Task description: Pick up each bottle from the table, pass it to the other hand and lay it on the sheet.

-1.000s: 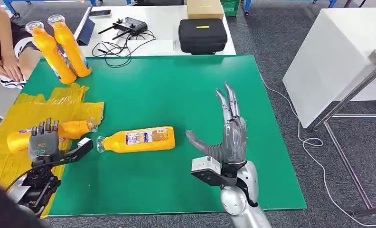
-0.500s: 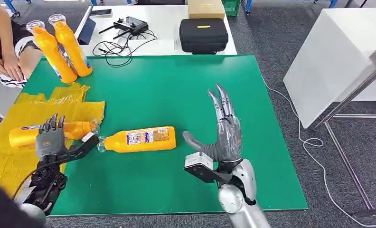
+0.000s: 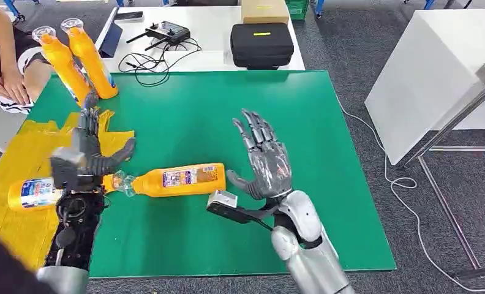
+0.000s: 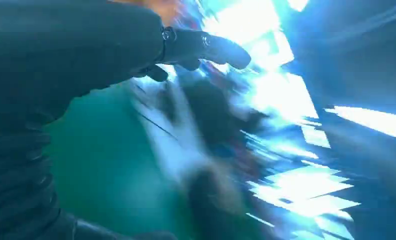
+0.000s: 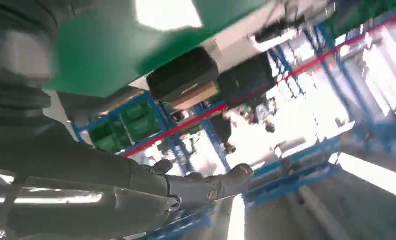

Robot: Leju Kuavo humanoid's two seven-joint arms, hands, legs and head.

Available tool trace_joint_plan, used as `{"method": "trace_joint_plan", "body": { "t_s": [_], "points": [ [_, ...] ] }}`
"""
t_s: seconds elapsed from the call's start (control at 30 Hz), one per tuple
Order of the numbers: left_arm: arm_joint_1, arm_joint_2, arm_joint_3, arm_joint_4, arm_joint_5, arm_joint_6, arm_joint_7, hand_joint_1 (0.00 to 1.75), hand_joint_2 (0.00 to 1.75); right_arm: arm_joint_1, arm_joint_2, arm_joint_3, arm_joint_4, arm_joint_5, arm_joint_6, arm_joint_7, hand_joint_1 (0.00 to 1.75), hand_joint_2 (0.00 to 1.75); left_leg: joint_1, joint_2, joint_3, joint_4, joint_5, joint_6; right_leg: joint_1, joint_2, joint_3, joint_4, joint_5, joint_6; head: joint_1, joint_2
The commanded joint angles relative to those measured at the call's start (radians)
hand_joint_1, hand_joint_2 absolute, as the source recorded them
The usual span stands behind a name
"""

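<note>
The next bottle (image 3: 179, 179) lies on the counter (image 3: 228, 122) between my hands, base toward my right hand (image 3: 264, 162), the nearer one, its fingers spread and empty; my left hand (image 3: 84, 153) hovers empty by the neck.

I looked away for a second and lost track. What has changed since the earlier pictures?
The left hand has lifted off the bottle on the yellow sheet, leaving it lying there. The right hand has swung in toward the bottle on the green mat, open. That bottle and the two upright bottles stayed put.
</note>
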Motion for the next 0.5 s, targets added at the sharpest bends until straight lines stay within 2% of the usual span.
{"method": "trace_joint_plan", "body": {
  "t_s": [0.03, 0.17, 0.37, 0.5],
  "points": [
    [0.095, -0.072, -0.072, -0.445, 0.142, -0.236, 0.006, 0.00, 1.75, -0.259, 0.043, 0.060, 0.433, -0.025, 0.166, -0.055, 0.00, 1.75, 0.000, 0.001, 0.005, 0.000, -0.002, 0.001, 0.000, -0.001, 0.005, 0.000, -0.002, 0.001, 0.000, 0.000],
    [0.091, -0.076, -0.068, -0.447, 0.142, -0.243, 0.006, 0.00, 1.75, -0.266, 0.043, 0.062, 0.448, -0.024, 0.174, -0.057, 0.00, 1.75, 0.000, -0.001, 0.005, -0.001, -0.002, 0.001, 0.000, -0.002, 0.006, -0.001, -0.002, 0.001, 0.000, 0.000],
    [0.110, -0.149, -0.048, -0.521, 0.180, -0.392, 0.006, 0.00, 1.75, -0.377, 0.078, 0.057, 0.627, -0.058, 0.313, -0.091, 0.00, 1.75, 0.000, 0.000, 0.003, 0.000, -0.001, 0.001, 0.000, -0.001, 0.003, 0.000, -0.001, 0.001, 0.000, 0.000],
    [0.107, -0.155, -0.057, -0.499, 0.194, -0.428, 0.006, 0.00, 1.75, -0.419, 0.091, 0.007, 0.657, -0.114, 0.354, -0.061, 0.00, 1.75, -0.001, 0.000, 0.004, 0.000, -0.002, 0.001, 0.000, -0.001, 0.005, 0.000, -0.002, 0.001, 0.000, 0.000]
  ]
}}
